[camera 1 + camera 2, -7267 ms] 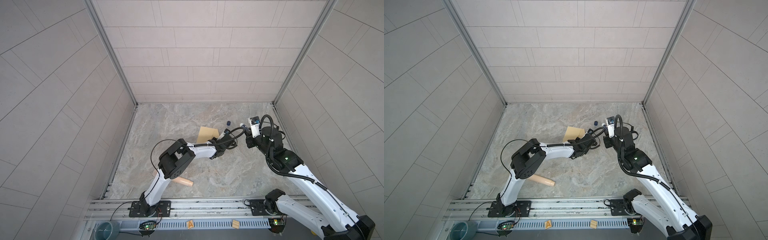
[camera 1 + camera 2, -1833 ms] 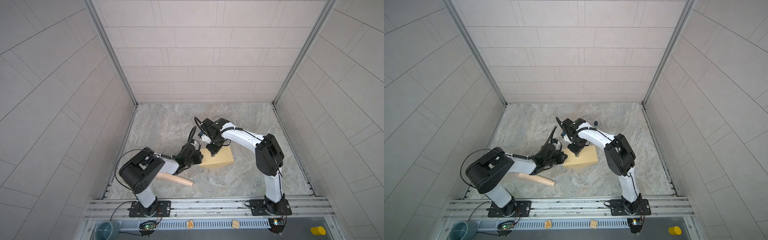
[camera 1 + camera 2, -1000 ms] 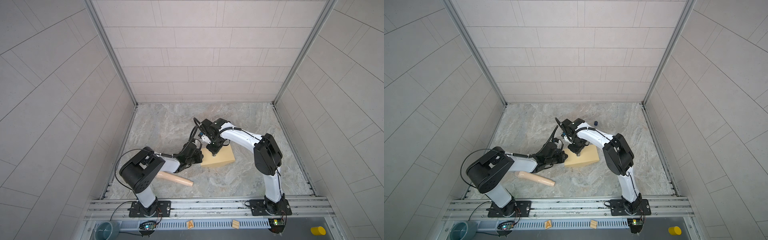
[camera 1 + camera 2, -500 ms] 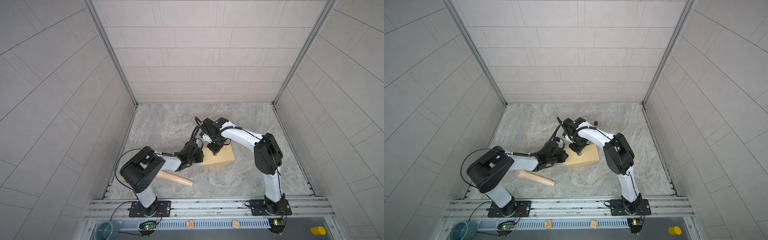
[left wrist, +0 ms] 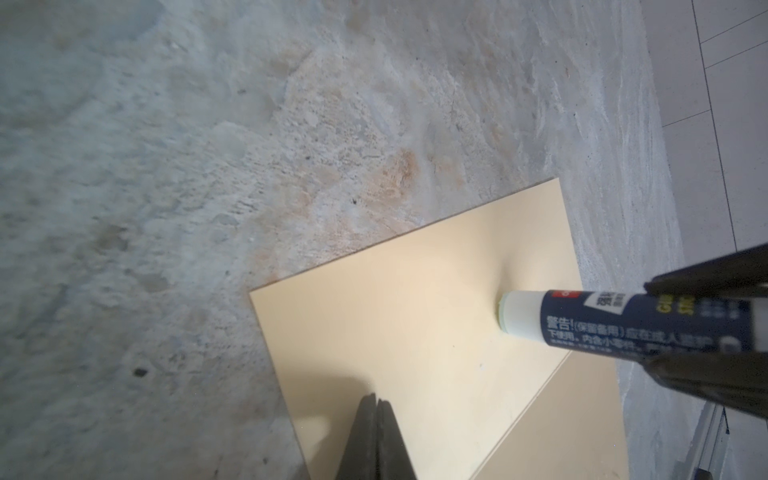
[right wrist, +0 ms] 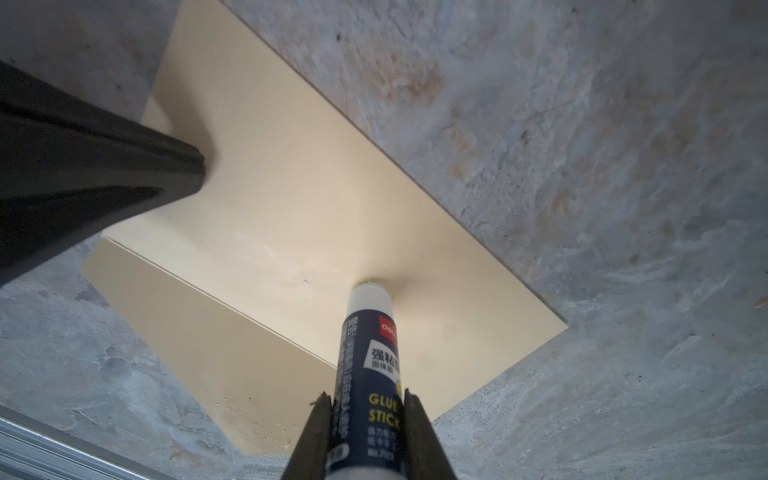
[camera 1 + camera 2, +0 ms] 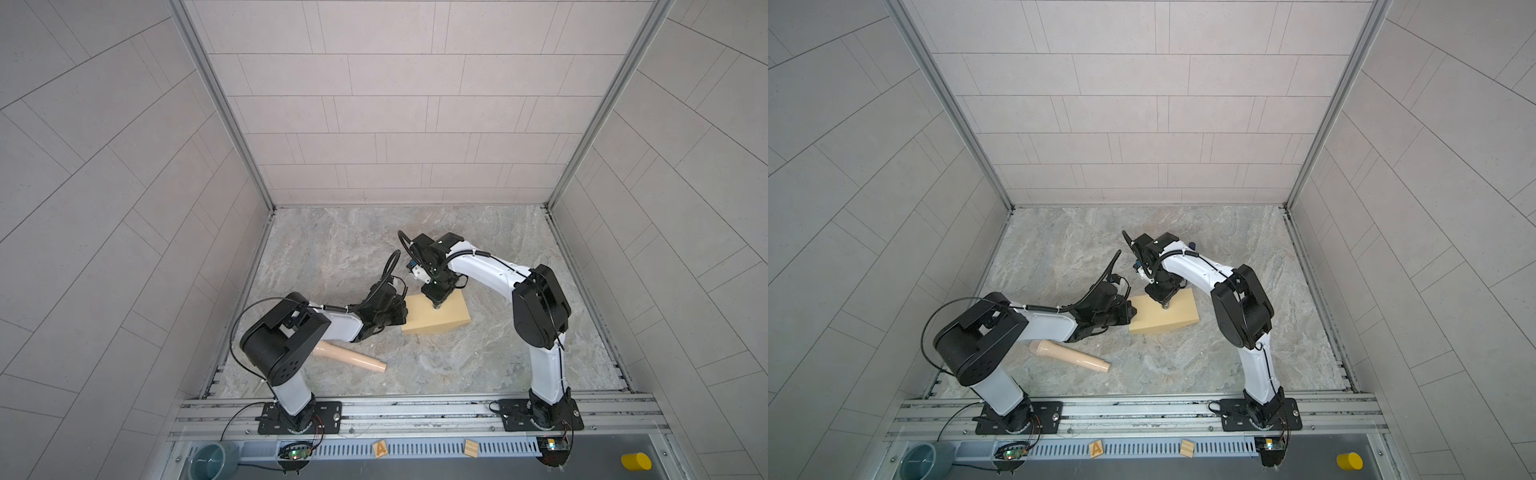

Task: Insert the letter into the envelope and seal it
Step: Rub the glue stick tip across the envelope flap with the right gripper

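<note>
The tan envelope (image 7: 451, 316) (image 7: 1177, 313) lies flat on the marbled floor, with its angled flap (image 6: 199, 332) on the near side of a crease. My left gripper (image 7: 404, 309) (image 7: 1133, 309) (image 5: 376, 401) is shut, tips pressed on the envelope's left end (image 5: 395, 316). My right gripper (image 7: 434, 300) (image 7: 1163, 297) (image 6: 368, 397) is shut on a dark blue glue stick (image 6: 370, 332) (image 5: 582, 320). The stick's white tip touches the envelope (image 6: 291, 208) near its middle. The letter does not show in any view.
A beige tapered handle (image 7: 349, 357) (image 7: 1071, 353) lies on the floor near the left arm's base. A small dark cap (image 7: 1192, 244) sits behind the right arm. On the front rail are a teal cup (image 7: 212, 459), two wooden blocks (image 7: 380, 449) and a yellow cylinder (image 7: 636, 461).
Over the last second the right gripper and glue stick have crept slightly right along the envelope. The left gripper stays pressed on the left end.
</note>
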Robot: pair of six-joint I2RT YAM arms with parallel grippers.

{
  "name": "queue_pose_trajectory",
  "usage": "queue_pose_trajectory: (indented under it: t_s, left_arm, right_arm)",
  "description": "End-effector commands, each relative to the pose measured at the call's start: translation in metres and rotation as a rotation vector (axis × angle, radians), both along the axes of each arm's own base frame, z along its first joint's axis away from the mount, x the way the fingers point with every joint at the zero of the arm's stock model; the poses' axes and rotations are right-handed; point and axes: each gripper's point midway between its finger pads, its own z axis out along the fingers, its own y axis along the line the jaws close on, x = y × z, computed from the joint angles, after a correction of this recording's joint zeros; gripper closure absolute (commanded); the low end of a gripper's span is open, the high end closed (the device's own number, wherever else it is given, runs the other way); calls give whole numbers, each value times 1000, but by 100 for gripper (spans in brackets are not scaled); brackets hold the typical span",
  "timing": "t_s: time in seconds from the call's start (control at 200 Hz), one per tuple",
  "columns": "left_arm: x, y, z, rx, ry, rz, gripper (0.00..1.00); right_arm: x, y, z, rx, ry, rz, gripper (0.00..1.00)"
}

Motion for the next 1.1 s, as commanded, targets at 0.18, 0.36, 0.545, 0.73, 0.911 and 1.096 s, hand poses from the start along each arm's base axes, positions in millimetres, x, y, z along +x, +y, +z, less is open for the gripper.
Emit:
queue_pose_trajectory:
  t_s: [0.18, 0.36, 0.545, 0.73, 0.911, 1.096]
  left_arm:
    - [-9, 15, -24, 89, 60, 10, 100]
    - [-9, 15, -23, 88, 58, 11, 100]
    - [-9, 15, -24, 92, 61, 10, 100]
    - [-8, 14, -24, 90, 59, 9, 100]
    - [-8, 14, -23, 87, 58, 7, 100]
    - [-8, 13, -23, 85, 58, 8, 100]
  right_arm:
    - [-5, -32, -3, -101, 18, -37, 100]
    - [3, -19, 13, -24, -23, -45, 100]
    - [7, -1, 52, 133, -101, -54, 100]
    - [5, 13, 77, 246, -136, -65, 100]
    - [2, 18, 67, 207, -109, -47, 100]
    - [-3, 28, 48, 159, -73, -24, 100]
